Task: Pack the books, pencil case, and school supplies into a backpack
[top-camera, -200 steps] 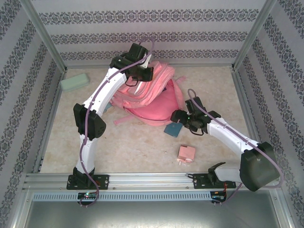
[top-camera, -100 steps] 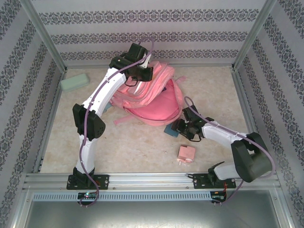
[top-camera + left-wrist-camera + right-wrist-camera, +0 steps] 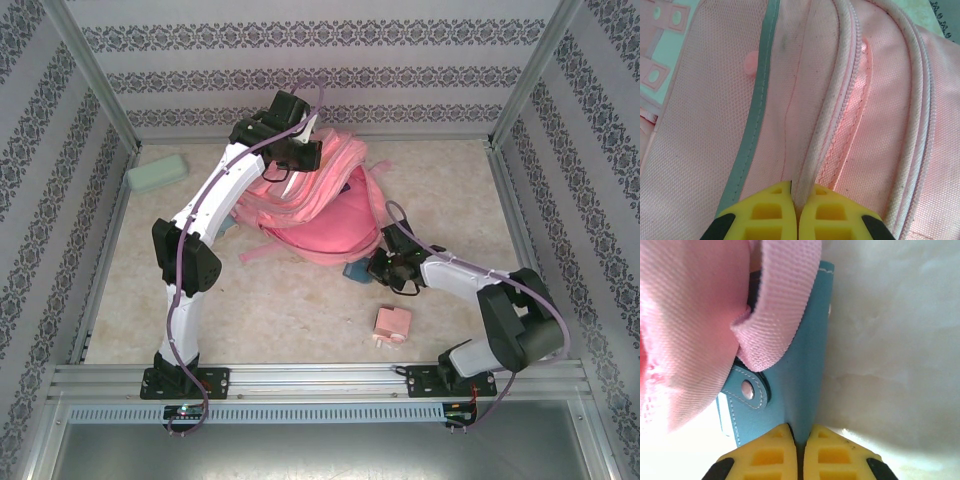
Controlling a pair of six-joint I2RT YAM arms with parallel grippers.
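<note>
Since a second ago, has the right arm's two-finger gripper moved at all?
Yes. The right gripper has dropped toward the near edge, closer to the small pink boxy block, and shut on the edge of the teal-blue square pad.

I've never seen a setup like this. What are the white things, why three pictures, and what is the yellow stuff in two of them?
The white things are two robot arms bolted to the near edge of a table. The wide picture comes from a camera above and behind them; each close-up comes from a camera on one wrist, and the yellow pieces are that arm's own fingers. On the table lie a pink backpack, a mint pencil case and a small pink block. The left gripper is shut on a corded seam of the backpack. The right gripper is shut on the edge of a teal pad, with a pink strap lying across it.
</note>
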